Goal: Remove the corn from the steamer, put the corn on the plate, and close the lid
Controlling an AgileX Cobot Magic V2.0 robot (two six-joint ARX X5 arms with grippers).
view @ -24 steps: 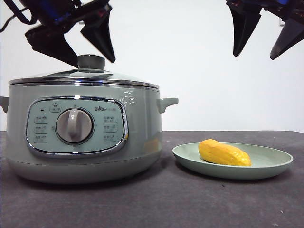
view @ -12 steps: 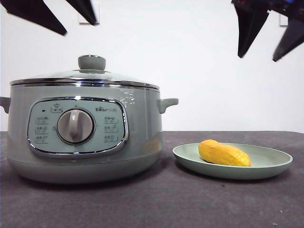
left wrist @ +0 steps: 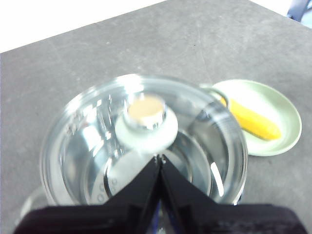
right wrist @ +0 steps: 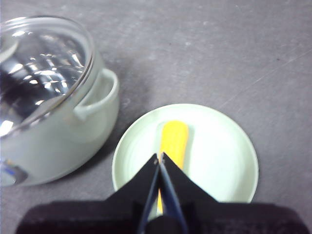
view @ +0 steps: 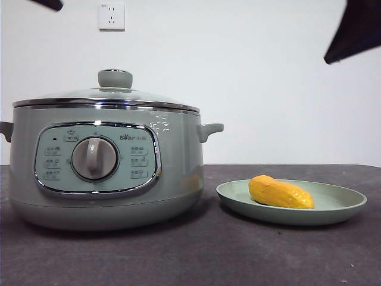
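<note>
The sage-green steamer [view: 101, 173] stands at the left with the glass lid [view: 107, 95] shut on it, knob [view: 114, 78] on top. The corn [view: 280, 192] lies on the pale green plate [view: 333, 208] to its right. My left gripper [left wrist: 160, 158] is shut and empty, high above the lid [left wrist: 146, 141]; only a black tip shows at the front view's top left. My right gripper [right wrist: 160, 157] is shut and empty, high above the corn [right wrist: 173, 141] on the plate [right wrist: 219, 156]; it shows as a dark tip [view: 357, 30] at the top right.
A dark grey table [view: 196, 256] bears everything. A white wall with a socket [view: 111, 16] stands behind. The steamer's side handle [view: 209, 129] points toward the plate.
Both grippers have moved and mostly left the front view: the left one up from just over the lid's knob, the right one level above the plate. Steamer, lid, corn and plate have not moved.
</note>
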